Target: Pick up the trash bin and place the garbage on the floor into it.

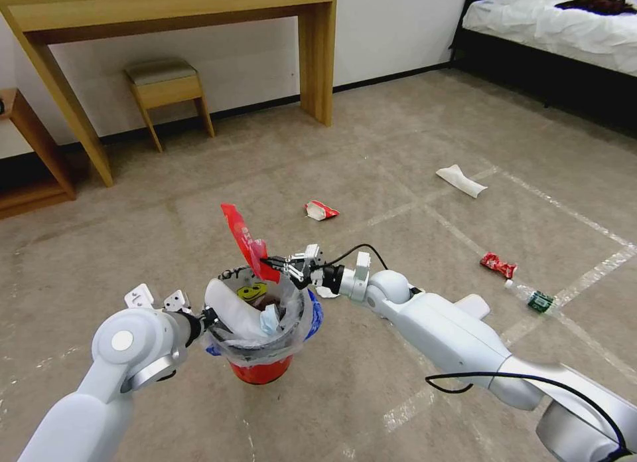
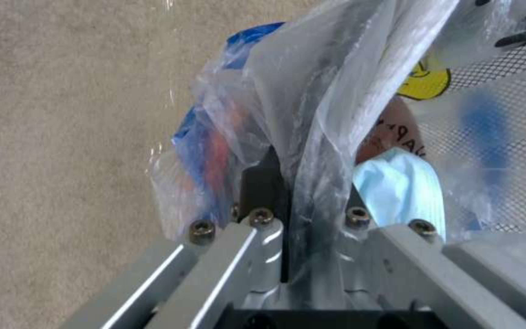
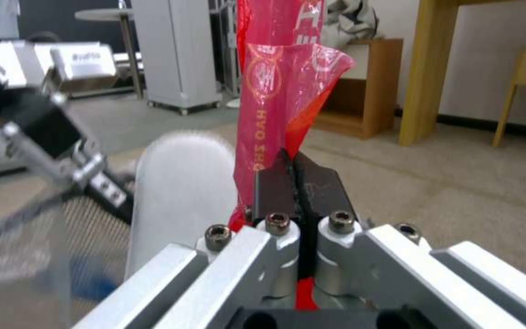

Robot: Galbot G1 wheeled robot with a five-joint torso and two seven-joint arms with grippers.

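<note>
From the head view, the trash bin hangs off the carpet, carried at its near rim by the left end effector, while the right end effector holds a long red wrapper upright just above the bin's far rim. To finish this step well, the wrapper's lower end should sit over the open mouth, not over the rim, before it is let go, and the bin should stay level so the white slipper and blue mask already inside do not tip out. More garbage lies on the floor: a small red-and-white wrapper, a white slipper, a red wrapper and a little bottle with a green label, all well apart from the bin.

In the left wrist view, the left end effector is pressed together on the bin's edge, the clear liner bag bunched between its pads. The yellow smiley sticker and a pale blue mask show inside the bin.

In the right wrist view, the right end effector is closed tight, its dark pads pinching the red wrapper, which stands up above them. The left end effector shows farther off, beside the slipper's white rounded end.
</note>
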